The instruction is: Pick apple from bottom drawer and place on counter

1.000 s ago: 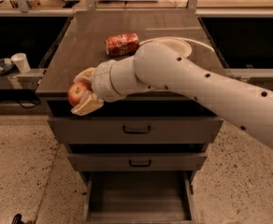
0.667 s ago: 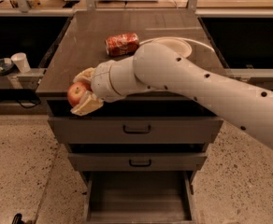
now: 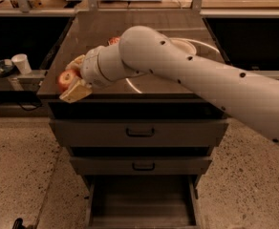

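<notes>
Camera view showed my pincer (image 3: 69, 81) clenched on the apple (image 3: 63, 78) over the front-left corner of the counter (image 3: 144, 25); I judged moving inward before releasing safest.

white arm (image 3: 192, 75) enters from the right edge, slanting up-left, and bends at a rounded elbow. wrist points left and slightly down. tool (image 3: 70, 80) is at the front left corner of the worktop (image 3: 144, 30), tan fingers (image 3: 76, 92) clamped above and below the apple (image 3: 64, 79).
</notes>
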Tool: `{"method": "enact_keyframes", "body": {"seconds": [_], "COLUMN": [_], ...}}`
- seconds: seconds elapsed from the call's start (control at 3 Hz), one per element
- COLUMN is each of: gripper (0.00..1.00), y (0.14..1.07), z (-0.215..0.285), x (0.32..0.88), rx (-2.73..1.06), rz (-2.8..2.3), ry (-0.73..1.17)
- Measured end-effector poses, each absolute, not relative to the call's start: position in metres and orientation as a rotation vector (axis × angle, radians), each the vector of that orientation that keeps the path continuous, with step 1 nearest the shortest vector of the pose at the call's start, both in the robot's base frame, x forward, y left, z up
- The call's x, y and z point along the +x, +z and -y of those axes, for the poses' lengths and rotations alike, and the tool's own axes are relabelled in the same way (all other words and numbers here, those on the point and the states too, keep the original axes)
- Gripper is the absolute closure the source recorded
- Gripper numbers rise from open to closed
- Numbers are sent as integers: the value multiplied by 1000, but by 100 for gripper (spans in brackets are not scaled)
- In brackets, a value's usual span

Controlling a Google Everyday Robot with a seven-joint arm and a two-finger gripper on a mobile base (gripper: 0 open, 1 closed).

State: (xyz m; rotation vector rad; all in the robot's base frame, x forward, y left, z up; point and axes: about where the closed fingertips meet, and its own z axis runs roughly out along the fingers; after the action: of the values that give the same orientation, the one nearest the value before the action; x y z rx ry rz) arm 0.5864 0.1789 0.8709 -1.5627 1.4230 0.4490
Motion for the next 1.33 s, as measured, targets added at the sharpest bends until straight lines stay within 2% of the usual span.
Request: {"method": "enact_keyframes", "body": {"seconds": [0.67,1.0,1.33], "gripper": [100,89,68], "y": [867,859,859], "z": [-203,-208,-212], "x": [637,659,677], "rx": [-1432,-1395,-1384], "rz": [-1504,-1550,-1591], "ry": [512,509,502]}}
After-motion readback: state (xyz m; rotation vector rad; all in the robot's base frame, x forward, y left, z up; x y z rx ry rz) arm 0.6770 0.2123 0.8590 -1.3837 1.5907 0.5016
